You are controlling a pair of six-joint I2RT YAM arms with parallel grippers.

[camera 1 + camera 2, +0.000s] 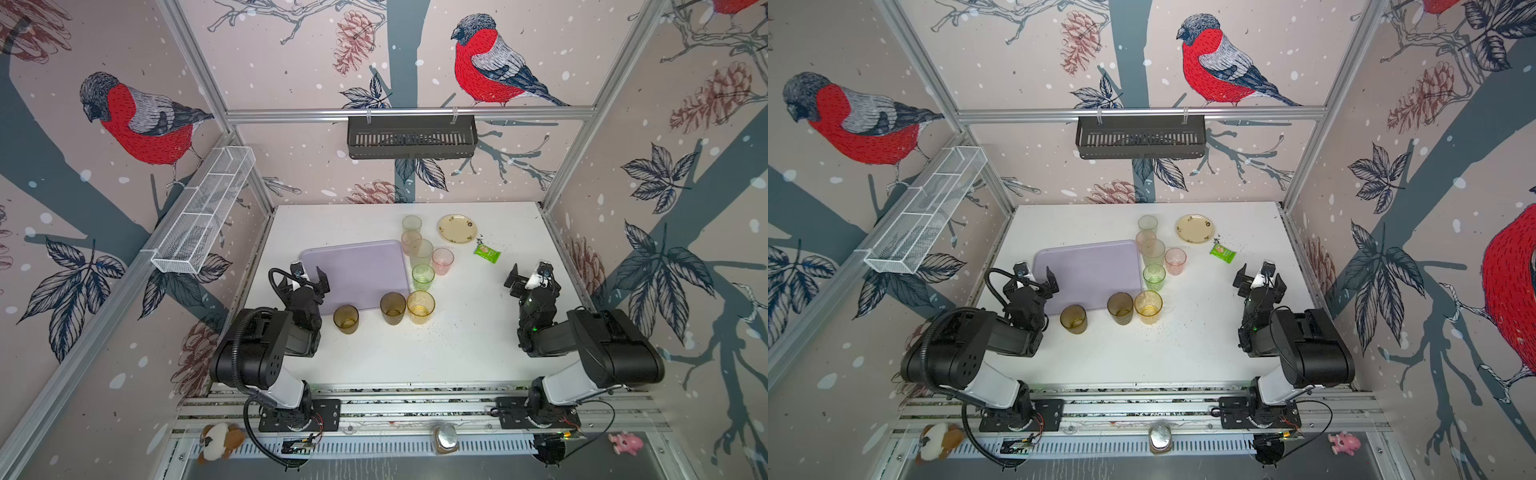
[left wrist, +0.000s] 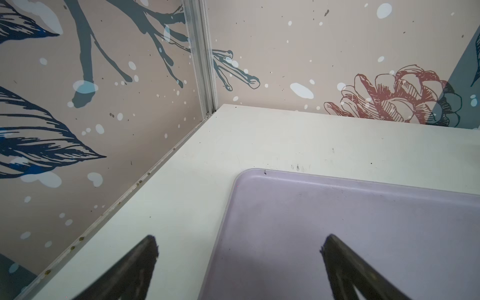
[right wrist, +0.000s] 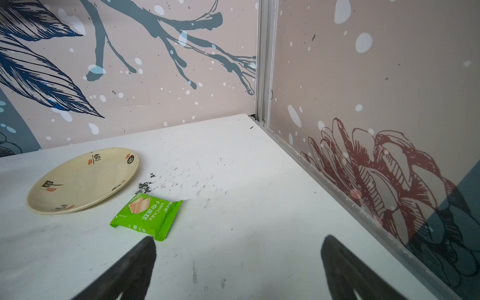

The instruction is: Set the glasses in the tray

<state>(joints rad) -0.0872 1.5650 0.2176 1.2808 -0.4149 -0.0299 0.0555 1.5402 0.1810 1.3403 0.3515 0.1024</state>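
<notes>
The pale lilac tray (image 1: 357, 270) (image 1: 1088, 272) lies empty on the white table, left of centre. Several translucent glasses stand upright outside it. Two brown ones (image 1: 345, 319) (image 1: 392, 308) and an amber one (image 1: 420, 306) are along its near edge. A green one (image 1: 423, 276), pink ones (image 1: 442, 261) and pale ones (image 1: 411, 223) line its right edge. My left gripper (image 1: 309, 276) (image 2: 239, 241) hangs open over the tray's (image 2: 363, 233) near-left edge, holding nothing. My right gripper (image 1: 528, 276) (image 3: 237, 241) is open over bare table at the right, apart from the glasses.
A cream plate (image 1: 457, 228) (image 3: 83, 179) and a green snack packet (image 1: 487, 253) (image 3: 148, 215) lie at the back right, with dark crumbs scattered nearby. A black slotted basket (image 1: 411, 137) hangs on the back wall and a white wire basket (image 1: 203, 216) on the left wall.
</notes>
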